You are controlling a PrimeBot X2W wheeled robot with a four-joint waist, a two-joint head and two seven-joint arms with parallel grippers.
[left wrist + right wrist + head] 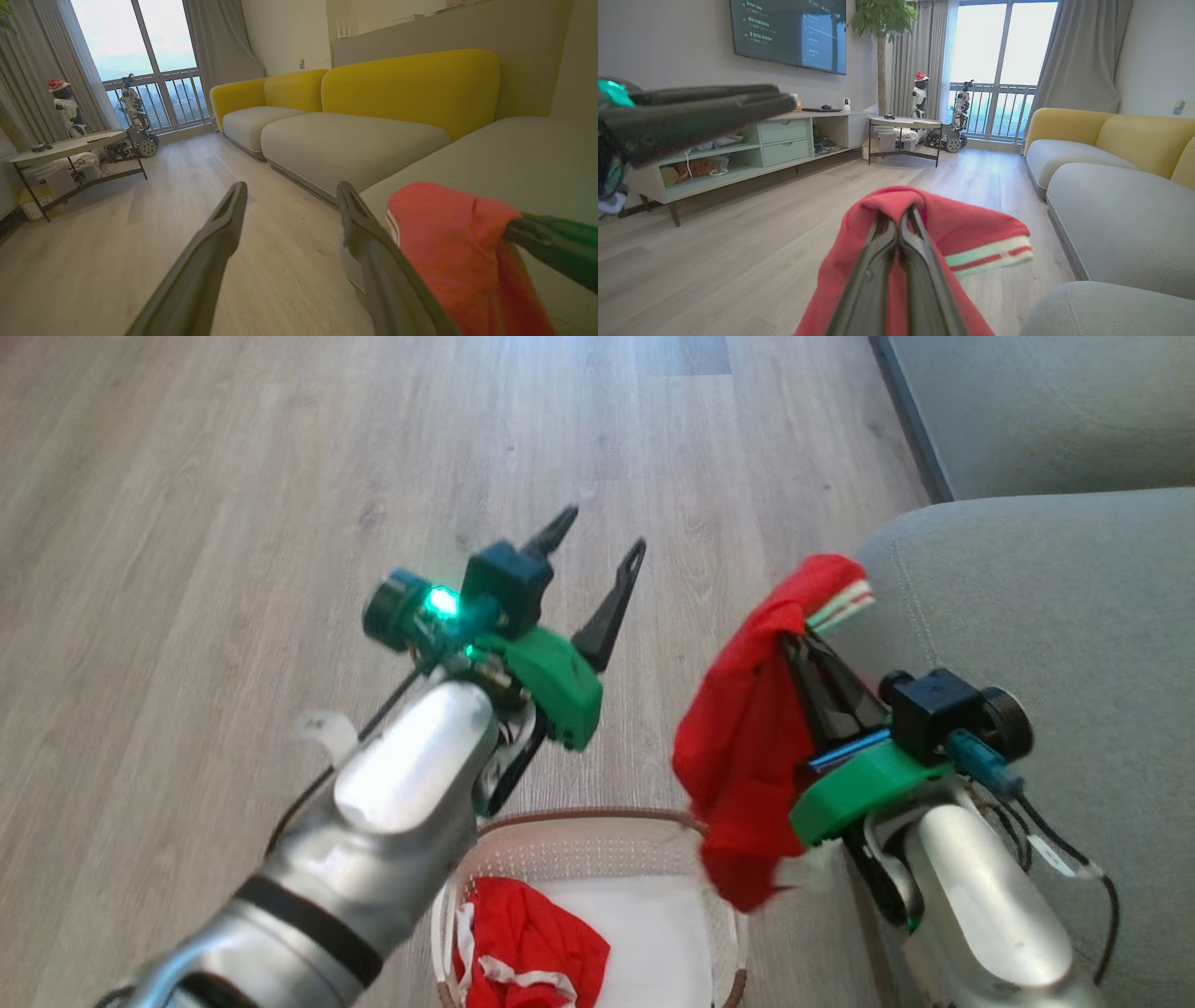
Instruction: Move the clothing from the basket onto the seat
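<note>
Long dark right fingers are pressed tight together on a bright red soft jersey with thin red-and-white striped trim. They pinch a fold near its top, so the rest droops free in the air. It hangs just beside the rounded front corner of the large grey-green upholstered sofa cushion. The striped trim sits close to the cushion's edge, though I can't tell whether it touches. The jersey's lower end comes down by the right rim of the small oval cream-white plastic basket with its brown woven-look rim, which stands on the pale wooden plank floor. Off to the left of the hanging jersey, the left fingers are spread wide with nothing between them, raised above the floor. Down in the basket a second crumpled red garment with white trim lies against the left side, on the flat white liner.
</note>
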